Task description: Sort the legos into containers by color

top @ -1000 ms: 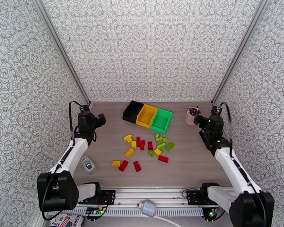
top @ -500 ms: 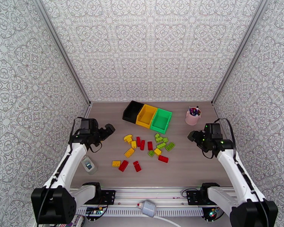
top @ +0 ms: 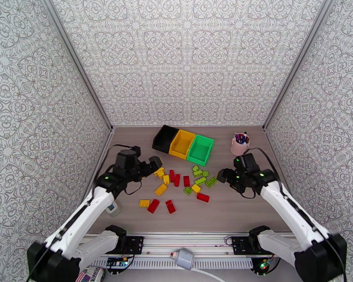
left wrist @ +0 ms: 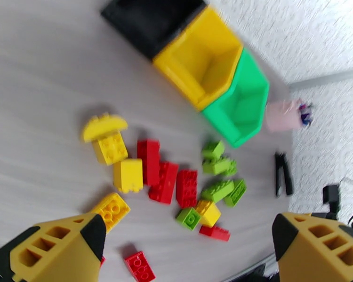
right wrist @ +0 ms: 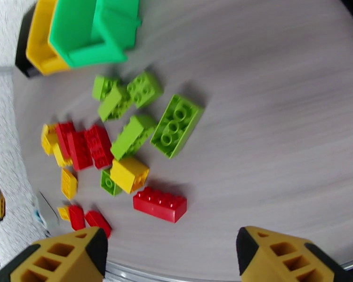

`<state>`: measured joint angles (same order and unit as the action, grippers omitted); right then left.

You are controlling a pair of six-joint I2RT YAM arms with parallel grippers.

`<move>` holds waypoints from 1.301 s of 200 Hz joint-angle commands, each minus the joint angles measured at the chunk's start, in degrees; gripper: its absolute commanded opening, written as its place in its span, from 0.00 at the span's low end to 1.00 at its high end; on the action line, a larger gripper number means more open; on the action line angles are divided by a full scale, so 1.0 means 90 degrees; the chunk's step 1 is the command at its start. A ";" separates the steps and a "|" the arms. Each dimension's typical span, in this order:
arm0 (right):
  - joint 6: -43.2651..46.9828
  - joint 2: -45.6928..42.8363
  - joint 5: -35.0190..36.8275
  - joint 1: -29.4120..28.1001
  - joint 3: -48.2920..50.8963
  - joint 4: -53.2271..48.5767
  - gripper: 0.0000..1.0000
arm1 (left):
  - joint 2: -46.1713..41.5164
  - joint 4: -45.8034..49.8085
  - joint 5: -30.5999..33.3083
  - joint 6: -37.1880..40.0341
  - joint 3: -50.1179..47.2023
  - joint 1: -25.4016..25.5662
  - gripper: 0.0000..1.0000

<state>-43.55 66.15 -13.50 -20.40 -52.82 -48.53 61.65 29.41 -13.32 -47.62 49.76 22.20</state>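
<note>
In centre of the frame, legos (top: 179, 184) loose on the table (top: 252, 207): red, yellow, light green. Just left of the heap, left gripper (top: 155, 163), fingers wide apart, empty. Just right, right gripper (top: 222, 176), fingers apart too, empty. Higher, 3 containers (top: 182, 143) side by side: black, yellow, green.

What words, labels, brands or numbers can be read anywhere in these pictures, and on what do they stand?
No text can be read.
flag-printed packet, bottom edge of the top view: any print is too small to read.
small white device by the left arm: its face is too small to read.
legos: studs are blurred, with no lettering to make out.
</note>
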 commanded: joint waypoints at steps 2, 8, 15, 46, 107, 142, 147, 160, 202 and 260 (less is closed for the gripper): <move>0.0091 0.0576 0.0391 -0.0456 -0.0483 -0.0116 0.77 | 0.0297 0.0121 0.0281 -0.0146 0.0248 0.0573 0.99; 0.0101 0.0714 0.0435 -0.0532 -0.0553 -0.0133 0.77 | 0.0393 0.0066 0.0338 -0.0189 0.0223 0.0718 0.99; 0.0145 0.0927 0.0501 -0.0651 -0.0655 -0.0132 0.76 | 0.0514 0.0044 0.0405 -0.0229 0.0222 0.0893 0.99; 0.0114 0.1635 0.0619 -0.0936 -0.0813 -0.0078 0.75 | 0.0998 -0.0026 0.0711 -0.0416 0.0271 0.1416 0.97; -0.0105 0.2503 0.0755 -0.0951 -0.0882 0.0297 0.73 | 0.1296 0.0193 0.1148 -0.0766 0.0369 0.1458 0.95; -0.0330 0.2772 0.0789 -0.0888 -0.1025 0.0419 0.75 | 0.1224 0.0401 0.1178 -0.0789 0.0370 0.1262 0.95; -0.0359 0.2782 0.0803 -0.0877 -0.1039 0.0433 0.75 | 0.1208 0.0409 0.1180 -0.0789 0.0356 0.1255 0.95; -0.0411 0.2839 0.0816 -0.0817 -0.1083 0.0443 0.75 | 0.1159 0.0409 0.1200 -0.0802 0.0322 0.1223 0.95; -0.0502 0.3058 0.0731 -0.0496 -0.1085 0.0505 0.74 | 0.1163 0.0353 0.1159 -0.0839 0.0214 0.1144 0.95; -0.0571 0.3218 0.0624 -0.0196 -0.1154 0.0608 0.72 | 0.1396 0.0219 0.1001 -0.0765 0.0296 0.0982 0.95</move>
<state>-47.66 93.84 -7.70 -22.96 -61.08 -43.75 73.21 31.68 -3.33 -54.06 51.66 31.81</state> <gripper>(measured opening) 0.721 0.946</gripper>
